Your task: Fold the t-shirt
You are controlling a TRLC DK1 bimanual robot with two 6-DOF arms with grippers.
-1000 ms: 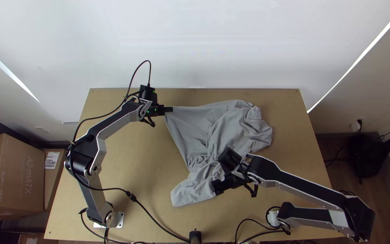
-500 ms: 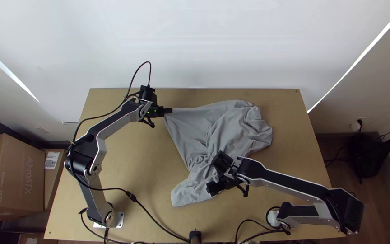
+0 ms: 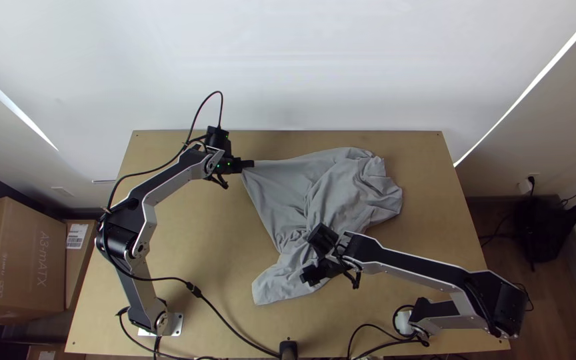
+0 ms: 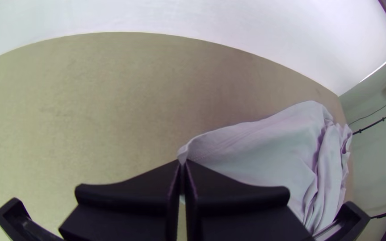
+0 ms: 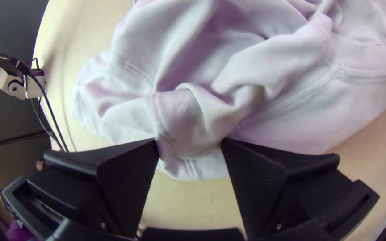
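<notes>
1. The table (image 3: 201, 233) is what I place everything by. The grey t-shirt (image 3: 348, 193) lies on it, stretching from the far part, through the middle, towards the near edge.
2. It isn't lying flat, I can see that much: the part towards the table's far left is fairly smooth and tapers to a corner, while the part towards the table's right is bunched in loose folds. Wrinkles gather around the table's middle, and a rumpled end spreads out nearer the table's near edge.
3. Over the table's far left part is the left gripper (image 3: 249, 164). Its jaws are closed together on that tapered corner, and in the left wrist view a little cloth pokes out past the tips of the left gripper (image 4: 183, 163).
4. Around the table's middle, towards its near edge, the right gripper (image 3: 308, 275) is over the shirt's rumpled end. In the right wrist view the jaws stand wide apart, with seams and creases in the gap. Whether they touch the cloth, I can't tell.
5. Past the table's left side sits a cardboard box (image 3: 18, 257); a pale wall (image 3: 288, 60) rises beyond its far edge.
</notes>
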